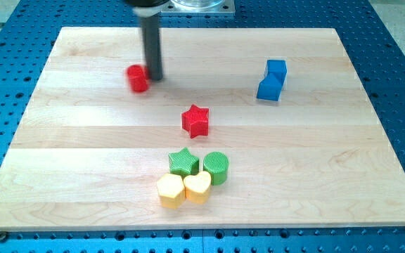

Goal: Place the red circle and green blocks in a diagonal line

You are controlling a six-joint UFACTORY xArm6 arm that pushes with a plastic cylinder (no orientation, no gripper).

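In the camera view, my tip (155,77) is seen touching the right side of the red circle (138,78) near the wooden board's (62,176) top left, no claw being fitted, while the green star (183,161) and green cylinder (216,167) are found side by side, well apart from it, toward the view's bottom.
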